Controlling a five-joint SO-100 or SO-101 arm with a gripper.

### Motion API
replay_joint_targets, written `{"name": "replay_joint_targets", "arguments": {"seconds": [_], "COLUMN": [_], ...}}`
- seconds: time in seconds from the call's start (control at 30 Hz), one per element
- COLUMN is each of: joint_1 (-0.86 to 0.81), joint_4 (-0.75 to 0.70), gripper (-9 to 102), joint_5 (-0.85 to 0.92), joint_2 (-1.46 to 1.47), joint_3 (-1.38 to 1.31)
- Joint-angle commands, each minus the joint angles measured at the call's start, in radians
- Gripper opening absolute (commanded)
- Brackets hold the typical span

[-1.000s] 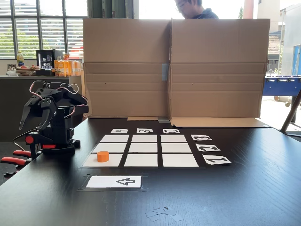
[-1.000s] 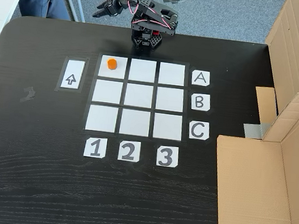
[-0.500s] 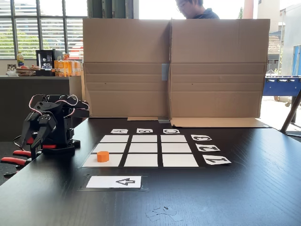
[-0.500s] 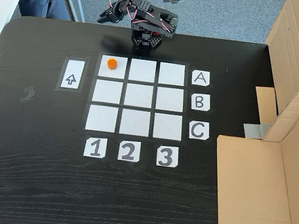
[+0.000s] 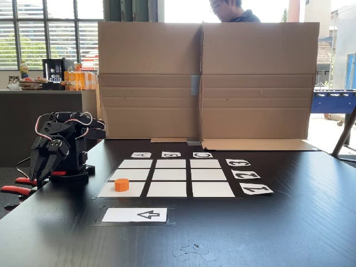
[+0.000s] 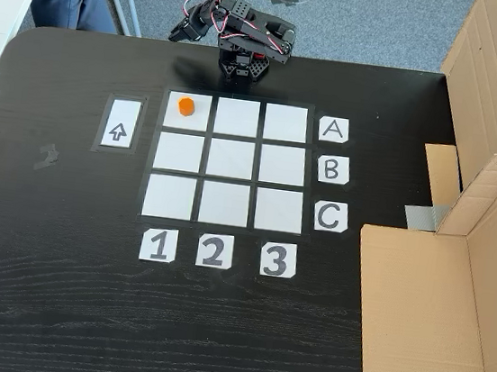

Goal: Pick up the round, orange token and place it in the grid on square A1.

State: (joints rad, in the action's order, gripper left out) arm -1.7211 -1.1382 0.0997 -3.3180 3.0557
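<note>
small bright orange short plastic-looking cylinder, the token [image 6: 185, 105], sits flat on the white paper cell in row A, col 1 of the grid, i.e. square a1 [image 6: 194, 119]; in a fixed view from above it lies in the upper-left part of that cell, inside the edges. in a fixed view from table level the token [image 5: 122, 184] stands upright on the near-left cell [image 5: 115, 191], closest to the robot.

the grid [image 6: 224, 204] = nine white rectangular paper cells, 3x3, w/ black gaps between, flat on the black wood-grain table [image 6: 45, 288]. white label cards a b c run down its right side and 1 2 3 along the bottom in the top-down view. a single white card w/ a black arrow [image 6: 119, 123] lies just left of the grid there, apart from it.

the black arm w/ red & white wires [image 6: 248, 41] is folded up on its base at the table's far edge, above the grid in the top-down view. gripper [image 5: 39, 175] hangs pointing down off the table's left side in the low view, well apart from the token, holding nothing; gripper [image 6: 176, 32] seen from above too. whether the fingers are apart or together: cannot tell, too dark & small.

tall brown cardboard sheets [image 5: 203, 80] stand at the back of the table; a person [image 5: 231, 10] shows behind them.
</note>
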Motion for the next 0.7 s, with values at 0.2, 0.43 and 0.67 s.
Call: {"name": "replay_joint_targets", "arguments": {"seconds": [0.2, 0.43, 0.67], "joint_1": [-0.020, -0.020, -0.023], "joint_4": [-0.003, -0.003, -0.003], "gripper": [3, 3, 3], "joint_5": [-0.002, -0.002, 0.002], "joint_2": [0.015, 0.015, 0.015], "joint_3": [0.002, 0.002, 0.002]}}
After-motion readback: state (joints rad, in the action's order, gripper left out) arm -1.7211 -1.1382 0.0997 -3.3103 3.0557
